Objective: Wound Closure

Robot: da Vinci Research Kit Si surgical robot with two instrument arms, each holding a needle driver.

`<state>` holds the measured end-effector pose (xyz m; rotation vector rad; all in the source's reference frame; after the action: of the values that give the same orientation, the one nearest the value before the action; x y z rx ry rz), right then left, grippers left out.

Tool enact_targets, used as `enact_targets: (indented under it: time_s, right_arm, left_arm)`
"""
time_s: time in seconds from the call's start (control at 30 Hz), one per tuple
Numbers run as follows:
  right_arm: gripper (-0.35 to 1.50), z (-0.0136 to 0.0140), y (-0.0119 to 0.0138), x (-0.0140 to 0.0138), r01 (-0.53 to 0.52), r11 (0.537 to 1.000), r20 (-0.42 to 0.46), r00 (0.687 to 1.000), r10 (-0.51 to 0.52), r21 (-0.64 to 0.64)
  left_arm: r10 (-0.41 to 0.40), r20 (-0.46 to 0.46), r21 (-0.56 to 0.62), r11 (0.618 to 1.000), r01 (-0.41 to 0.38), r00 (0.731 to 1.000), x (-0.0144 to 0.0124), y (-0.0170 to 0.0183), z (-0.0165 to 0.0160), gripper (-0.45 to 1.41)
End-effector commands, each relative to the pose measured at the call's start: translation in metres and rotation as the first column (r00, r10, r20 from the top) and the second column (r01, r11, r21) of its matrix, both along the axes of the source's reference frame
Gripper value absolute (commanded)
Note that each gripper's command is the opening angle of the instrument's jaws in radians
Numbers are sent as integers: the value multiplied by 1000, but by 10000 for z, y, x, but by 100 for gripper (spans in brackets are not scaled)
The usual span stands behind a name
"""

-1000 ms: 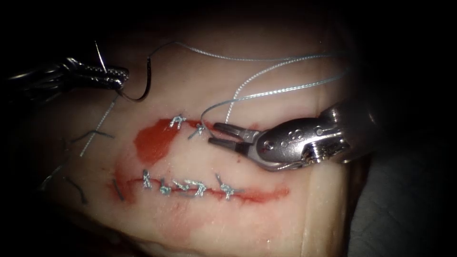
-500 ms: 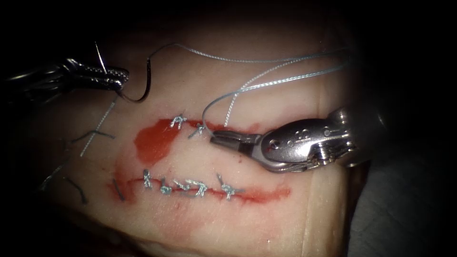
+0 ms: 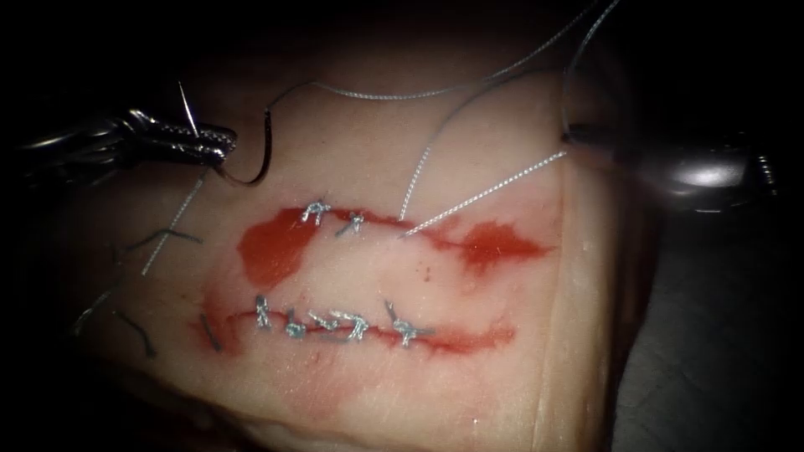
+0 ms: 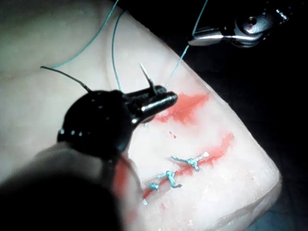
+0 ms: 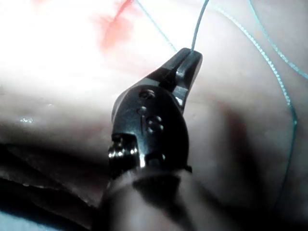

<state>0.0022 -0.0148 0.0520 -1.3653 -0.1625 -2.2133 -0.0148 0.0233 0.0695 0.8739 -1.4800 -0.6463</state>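
- Endoscope view: the left tool (image 3: 219, 151) is gripping the needle (image 3: 251, 159) with its jaws clamped near the pointed end, above the tissue's (image 3: 469, 385) upper left edge. The needle's curve is hanging free, outside the tissue. The right tool (image 3: 578, 134), having pulled back from the upper cut (image 3: 377, 224) to the tissue's right edge, is holding the thread (image 3: 477, 199) in closed jaws. The thread is now running taut from a point in the upper cut to those jaws. The lower cut (image 3: 335, 326) is carrying a full row of knots; the upper cut is carrying two at its left, while its right stretch, under red fluid (image 3: 494, 244), appears unclosed. Cut ends of thread (image 3: 159, 238) are lying near the tissue's left edge.
- Left wrist view: the left tool (image 4: 163, 100) is pinching the needle (image 4: 147, 77), tip projecting beyond the jaws.
- Right wrist view: the right tool (image 5: 188, 58) is clamping the thread (image 5: 199, 24) at its jaw tips.
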Motion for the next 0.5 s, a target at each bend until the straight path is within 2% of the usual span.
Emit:
enact_targets:
  time_s: [0.03,0.1,0.27,0.5]
  right_arm:
    - [-35,9,11,-19,-9,999,13,1000,9,-31]
    - [-35,7,20,-41,-5,998,31,999,7,-67]
    - [-35,0,34,-79,-78,994,72,994,83,-75]
    - [-35,-13,51,-115,-40,987,178,982,68,-153]
  left_arm:
    - [0,0,-3,1000,0,1000,-5,2,5,-45]
    - [0,0,-3,1000,0,1000,-5,2,5,-45]
    - [2,2,-3,1000,-2,1000,-5,1,5,-45]
    - [2,1,3,1000,-2,1000,-6,1,4,-45]
